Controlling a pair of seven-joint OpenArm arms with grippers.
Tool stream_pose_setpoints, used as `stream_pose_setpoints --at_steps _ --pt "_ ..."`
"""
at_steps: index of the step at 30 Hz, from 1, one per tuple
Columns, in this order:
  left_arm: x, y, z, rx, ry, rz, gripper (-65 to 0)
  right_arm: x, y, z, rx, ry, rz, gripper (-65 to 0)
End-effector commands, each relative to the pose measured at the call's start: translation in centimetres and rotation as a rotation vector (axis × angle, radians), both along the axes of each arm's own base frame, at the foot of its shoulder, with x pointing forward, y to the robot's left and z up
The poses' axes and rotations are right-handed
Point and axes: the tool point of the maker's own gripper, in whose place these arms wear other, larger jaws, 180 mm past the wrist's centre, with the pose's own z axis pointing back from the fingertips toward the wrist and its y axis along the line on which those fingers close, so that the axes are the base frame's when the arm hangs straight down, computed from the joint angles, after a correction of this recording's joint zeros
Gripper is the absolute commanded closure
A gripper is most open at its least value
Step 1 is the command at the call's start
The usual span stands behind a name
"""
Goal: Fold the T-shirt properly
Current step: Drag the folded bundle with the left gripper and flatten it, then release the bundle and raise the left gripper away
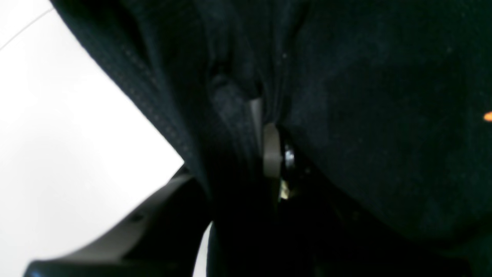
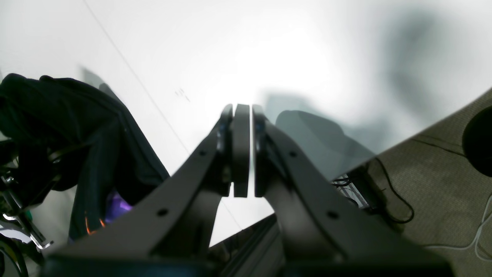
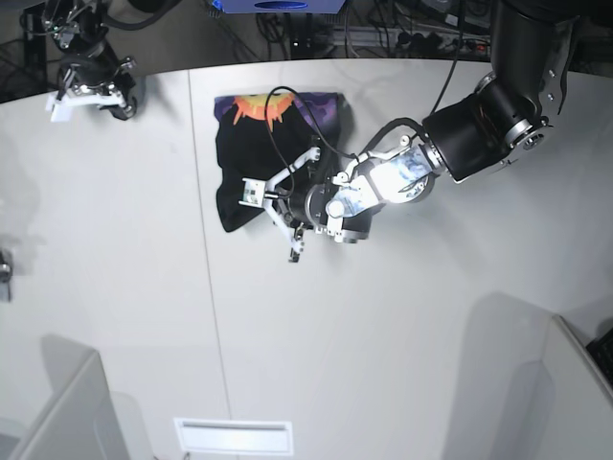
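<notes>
Gripping the T-shirt (image 3: 244, 177) in my left hand (image 3: 278, 206), I see black cloth bunched around it; my right hand (image 2: 242, 150) sits closed, empty.

Two arms, mostly black. Left arm (image 3: 498, 110) built of thick black cylindrical segments with a silver ring at one joint, a silver-white wrist housing, and black cables looping along it. Left gripper (image 3: 278, 201) of white plastic brackets on black parts; a beige finger pad (image 1: 271, 150) beside a shiny metal screw. Right gripper (image 2: 242, 150) with matte black angled fingers, small round holes along each, flat dark pads. Right arm (image 3: 86, 72) black with white brackets.
</notes>
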Motion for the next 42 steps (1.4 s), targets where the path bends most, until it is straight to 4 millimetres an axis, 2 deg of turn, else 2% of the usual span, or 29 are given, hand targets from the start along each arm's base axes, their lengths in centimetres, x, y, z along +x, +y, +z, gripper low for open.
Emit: stream_pose_setpoints --at_steps 1,8,9,11,14,17,20,24,28,32,34,35,37,38,42 --pt "0.7 0.9 -0.2 0.047 -0.030 0.002 0.0 0.3 -0.3 0.6 -0.012 -0.022 0.005 0.0" --pt "1.7 0.8 0.7 0.043 -0.058 0.000 0.0 0.3 -0.3 0.6 -0.012 -0.022 0.005 0.0" --pt "1.9 0.8 0.9 0.043 -0.062 0.000 -4.6 0.3 -0.3 0.6 -0.012 -0.022 0.005 0.0" --pt "2.2 0.8 1.1 0.041 -0.068 0.004 -17.8 0.3 -0.2 0.6 -0.011 -0.022 0.007 0.0" --pt "4.0 0.8 2.5 0.005 -0.091 0.053 -33.4 0.3 -0.2 0.6 -0.010 -0.021 0.007 0.0" --pt "6.3 1.1 4.3 -0.042 -0.120 0.125 -42.8 0.3 -0.2 0.6 -0.010 -0.021 0.009 0.0" --pt "8.6 1.2 6.5 -0.101 -0.151 0.193 -45.7 0.7 1.4 0.3 0.011 -0.021 0.055 0.0" --pt "10.9 0.1 10.4 -0.210 -0.204 0.245 -45.7 1.6 3.4 -0.1 -0.009 -0.013 0.131 0.0" --pt "11.4 -0.9 14.3 -0.316 -0.262 0.256 -45.7 2.3 5.2 -0.9 -0.095 0.020 0.236 0.0" --pt "11.5 1.4 16.7 -0.337 -0.316 0.351 -43.9 2.7 5.8 -0.8 -0.128 0.010 0.267 0.0" --pt "11.0 2.8 18.1 -0.384 -0.342 0.411 -34.6 2.9 5.5 -0.7 -0.145 -0.005 0.258 0.0" --pt "10.5 3.8 18.4 -0.408 -0.352 0.448 -26.3 2.9 5.3 -0.6 -0.153 -0.011 0.254 0.0" --pt "9.4 6.6 18.5 -0.420 -0.374 0.512 -5.6 2.9 4.7 -0.5 -0.171 -0.017 0.246 0.0" --pt "8.7 7.8 18.2 -0.417 -0.377 0.539 0.0 2.8 4.2 -0.3 -0.191 -0.019 0.256 0.0" --pt "6.0 12.5 15.9 -0.388 -0.353 0.636 0.0 3.3 3.4 1.7 -0.265 -0.085 0.285 0.0"
